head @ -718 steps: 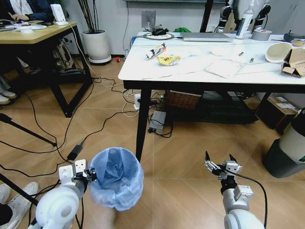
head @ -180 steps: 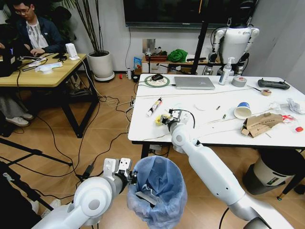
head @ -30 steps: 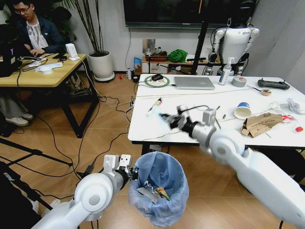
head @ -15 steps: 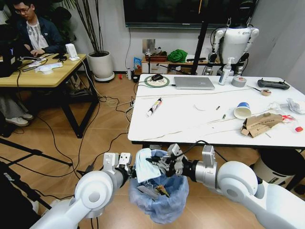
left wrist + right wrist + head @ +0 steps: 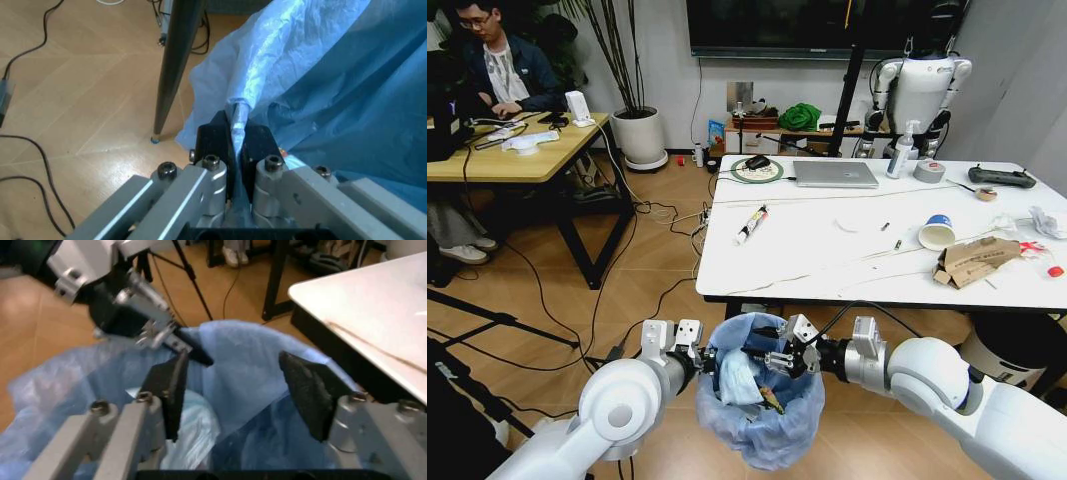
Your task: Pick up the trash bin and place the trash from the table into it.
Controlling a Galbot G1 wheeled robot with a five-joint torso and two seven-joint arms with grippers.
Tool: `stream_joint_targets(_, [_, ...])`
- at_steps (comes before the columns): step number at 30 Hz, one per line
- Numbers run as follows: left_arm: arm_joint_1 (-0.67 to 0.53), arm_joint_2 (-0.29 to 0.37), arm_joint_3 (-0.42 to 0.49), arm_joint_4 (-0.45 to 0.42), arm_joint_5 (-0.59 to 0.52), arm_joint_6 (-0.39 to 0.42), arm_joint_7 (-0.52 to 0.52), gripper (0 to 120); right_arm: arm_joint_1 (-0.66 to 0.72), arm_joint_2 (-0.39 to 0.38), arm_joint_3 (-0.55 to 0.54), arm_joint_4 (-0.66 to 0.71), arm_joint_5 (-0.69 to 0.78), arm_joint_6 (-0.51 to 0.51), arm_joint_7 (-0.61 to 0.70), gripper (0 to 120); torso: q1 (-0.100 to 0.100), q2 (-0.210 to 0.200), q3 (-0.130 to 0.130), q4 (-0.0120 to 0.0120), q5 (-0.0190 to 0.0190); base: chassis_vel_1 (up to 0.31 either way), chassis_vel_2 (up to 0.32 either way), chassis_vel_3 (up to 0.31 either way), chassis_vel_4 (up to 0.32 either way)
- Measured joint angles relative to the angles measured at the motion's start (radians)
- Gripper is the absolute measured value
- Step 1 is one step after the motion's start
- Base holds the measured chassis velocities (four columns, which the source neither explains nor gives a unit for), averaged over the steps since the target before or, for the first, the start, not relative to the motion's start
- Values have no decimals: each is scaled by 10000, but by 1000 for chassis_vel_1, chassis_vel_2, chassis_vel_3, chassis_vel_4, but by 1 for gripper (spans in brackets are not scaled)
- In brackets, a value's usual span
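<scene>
While left tool (image 5: 695, 352) grips trash bin (image 5: 762, 440), right tool (image 5: 779, 352) gapes.

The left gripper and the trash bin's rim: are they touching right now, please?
Touching. The left wrist view shows the left gripper with its fingers shut on the bag-covered rim of the trash bin.
</scene>
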State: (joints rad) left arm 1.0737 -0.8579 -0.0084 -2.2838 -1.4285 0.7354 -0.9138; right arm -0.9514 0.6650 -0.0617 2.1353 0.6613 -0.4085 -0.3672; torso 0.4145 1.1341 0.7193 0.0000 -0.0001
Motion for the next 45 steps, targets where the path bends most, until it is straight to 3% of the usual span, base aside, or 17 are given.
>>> stream_joint_targets(1, [87,20,-24,-43,5,0,0,0,361,415,33,67,1153,-82,1406,63,-1,0,0,-2,1,0,0,0,0])
stream_joint_targets(3, [91,20,-18,-43,12,0,0,0,506,560,19,72,1631,-164,2058,67,-1,0,0,0,0,0,0,0,0])
stream_joint_targets(7, [62,0,135,-1,66,0,-2,0,1442,1435,-106,-451,4493,-765,6451,85,0,0,0,2,-3,0,0,0,0])
stream_joint_targets(8, [62,0,135,-1,66,0,-2,0,1442,1435,-106,-451,4493,-765,6451,85,0,0,0,2,-3,0,0,0,0])
stream_joint_targets(11, [108,-41,165,47,155,0,11,0,2084,1951,-185,-1598,4984,-794,8131,97,0,-1,1,1,0,0,0,0,0])
stream_joint_targets(14, [94,-82,182,97,177,0,29,0,2742,2439,-295,-2543,5111,-742,9145,100,0,-1,1,-1,1,0,0,0,0])
stream_joint_targets(18, [49,-149,198,181,186,0,38,0,3498,3090,-523,-3584,4972,-575,9824,100,1,-1,1,0,-2,0,0,0,0])
stream_joint_targets(28, [92,-207,210,299,216,0,40,0,5373,5776,-1535,-6226,4439,-271,10561,100,1,-2,1,4,-3,0,0,0,0])
stream_joint_targets(45, [87,-344,269,452,309,0,52,0,6777,7317,-2010,-8419,4374,-391,10988,100,-1,-2,0,1,-2,0,0,0,0])
